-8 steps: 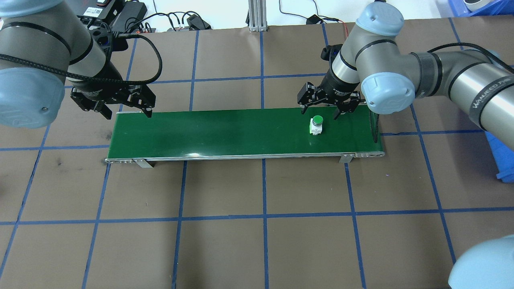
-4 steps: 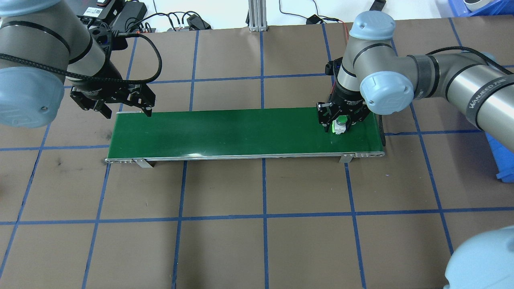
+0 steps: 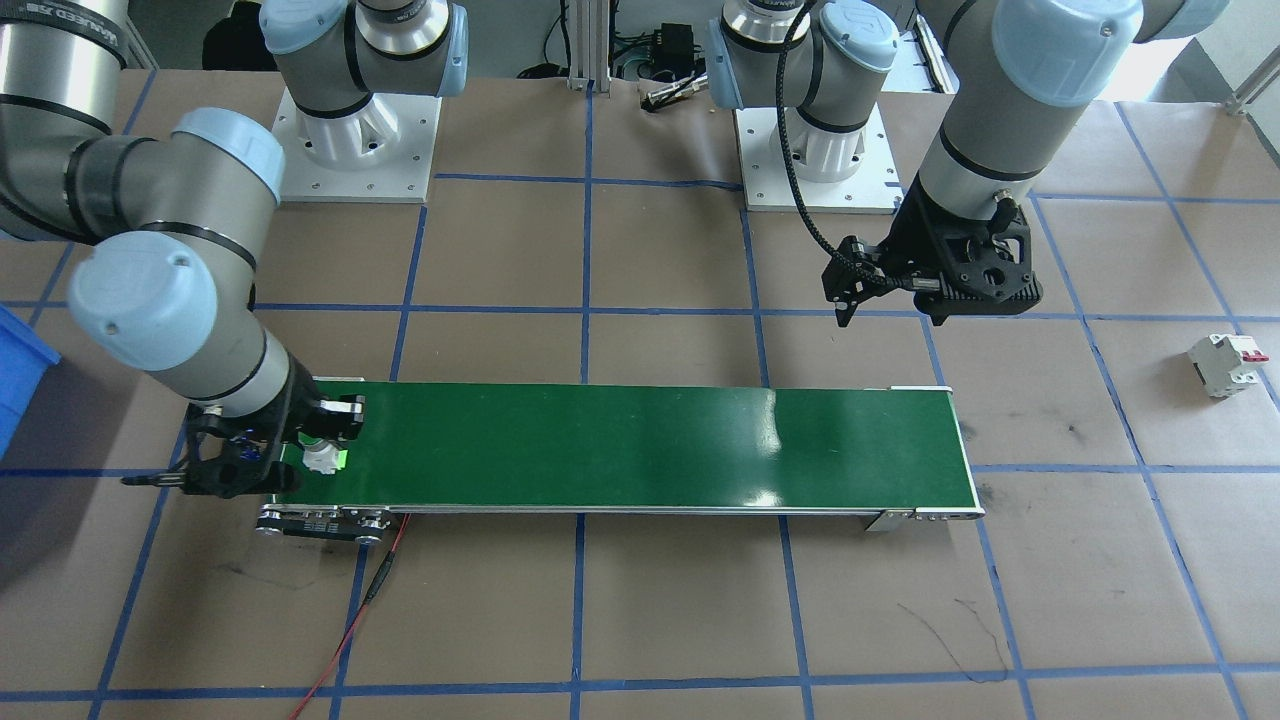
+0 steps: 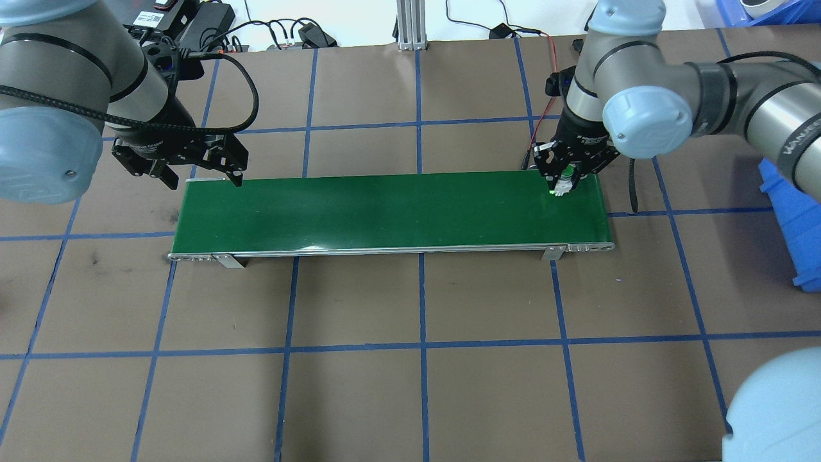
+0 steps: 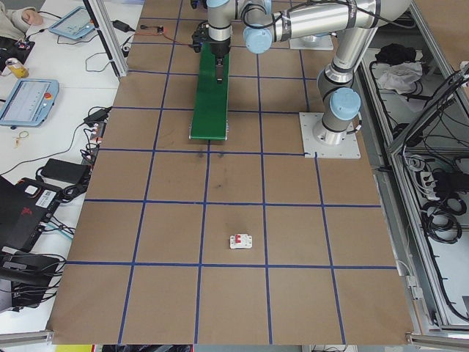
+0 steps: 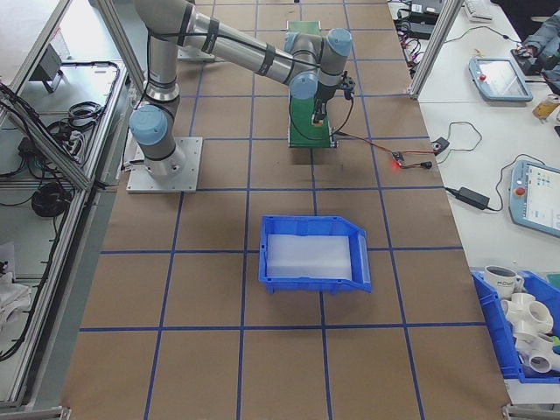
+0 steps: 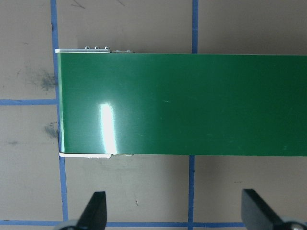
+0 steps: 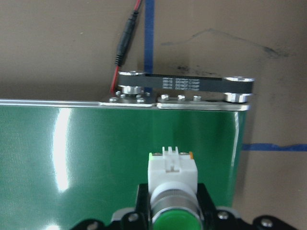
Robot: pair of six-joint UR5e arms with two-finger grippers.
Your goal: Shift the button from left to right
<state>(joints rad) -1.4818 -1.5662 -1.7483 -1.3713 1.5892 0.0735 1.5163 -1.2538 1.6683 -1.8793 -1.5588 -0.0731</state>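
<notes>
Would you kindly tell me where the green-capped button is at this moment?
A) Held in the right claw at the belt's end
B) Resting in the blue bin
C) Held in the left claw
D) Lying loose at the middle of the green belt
A: the right claw is shut on the button above the green belt, while the left claw is open and holds nothing.

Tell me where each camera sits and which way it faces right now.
Front-facing: across the table, facing the robot's bases; right gripper holds the button on the belt.
Overhead: behind the robot, looking down; both arms, left gripper.
Left side: table end; breaker nearest.
Right side: opposite end; blue bin nearest.
Left wrist: down at the belt end, fingertips showing.
Right wrist: down onto the held button.
Both side views share the belt.
</notes>
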